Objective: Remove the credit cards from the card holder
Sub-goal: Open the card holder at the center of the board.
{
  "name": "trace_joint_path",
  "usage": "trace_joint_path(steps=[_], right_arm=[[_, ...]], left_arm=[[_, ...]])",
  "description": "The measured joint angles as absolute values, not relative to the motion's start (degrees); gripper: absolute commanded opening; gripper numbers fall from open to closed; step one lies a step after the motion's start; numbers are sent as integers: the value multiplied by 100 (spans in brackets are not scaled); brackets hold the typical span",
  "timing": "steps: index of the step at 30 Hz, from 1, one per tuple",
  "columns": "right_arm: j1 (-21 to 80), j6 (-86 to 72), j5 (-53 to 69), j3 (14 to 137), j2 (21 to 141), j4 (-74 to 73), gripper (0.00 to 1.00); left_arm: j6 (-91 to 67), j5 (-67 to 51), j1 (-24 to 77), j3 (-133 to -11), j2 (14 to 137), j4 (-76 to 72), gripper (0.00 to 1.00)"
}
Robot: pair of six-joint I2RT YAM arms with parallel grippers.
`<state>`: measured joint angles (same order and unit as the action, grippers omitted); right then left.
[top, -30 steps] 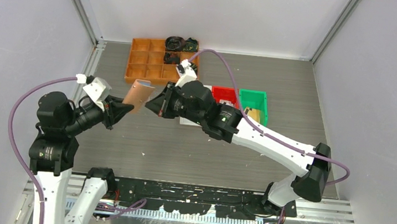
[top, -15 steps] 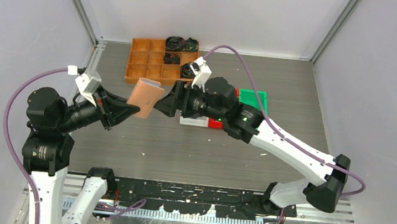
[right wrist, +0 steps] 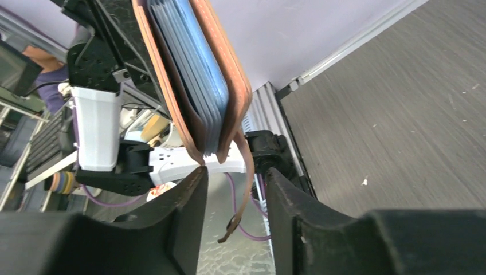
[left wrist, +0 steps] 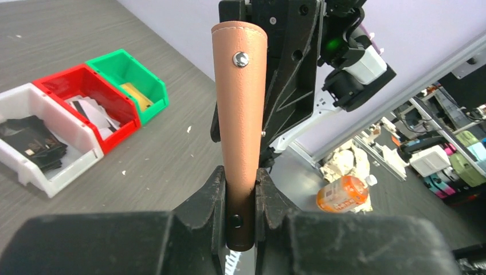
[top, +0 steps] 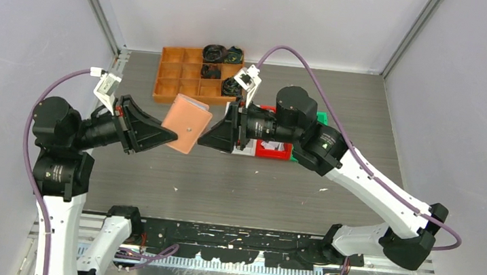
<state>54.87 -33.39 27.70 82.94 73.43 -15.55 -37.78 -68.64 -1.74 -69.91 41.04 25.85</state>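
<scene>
The salmon-pink card holder hangs in the air over the table's left half. My left gripper is shut on its lower edge. It stands folded in the left wrist view, a metal snap near its top. My right gripper faces it from the right, open. The holder's free edge and light blue pockets are just above its fingertips. The strap tab dangles loose between the fingers. Dark credit cards lie in a white bin, whitish ones in a red bin.
An orange compartment tray with black coiled bundles stands at the back. The white bin, red bin and green bin sit in a row under my right arm. Grey walls close in both sides.
My left arm has carried the card holder rightward and turned its face up. My right gripper has drawn back to the right and opened from shut.
</scene>
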Motion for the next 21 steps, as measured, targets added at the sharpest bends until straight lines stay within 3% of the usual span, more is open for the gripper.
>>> trace_joint_path(steps=[4, 5, 7, 9, 15, 21], right_arm=[[5489, -3378, 2961, 8370, 7376, -1522, 19], [5489, -3417, 3004, 8392, 7408, -1498, 15], [5489, -3463, 3065, 8453, 7489, -1503, 9], [5489, -3505, 3055, 8576, 7601, -1588, 1], [5618, -3481, 2351, 9218, 7922, -2414, 1], [6093, -3262, 1802, 9725, 8197, -3002, 1]], left_arm=[[-4077, -7081, -174, -6967, 4128, 2416, 1], [-4125, -7129, -174, -6954, 4128, 2392, 10], [-4125, -7175, -174, -6934, 4128, 2392, 60], [-3739, -7037, -174, -6963, 4121, 2613, 91], [-1997, -5645, -174, -6866, 3820, 3500, 97], [-1256, -5699, -174, -6525, 3610, 3715, 95]])
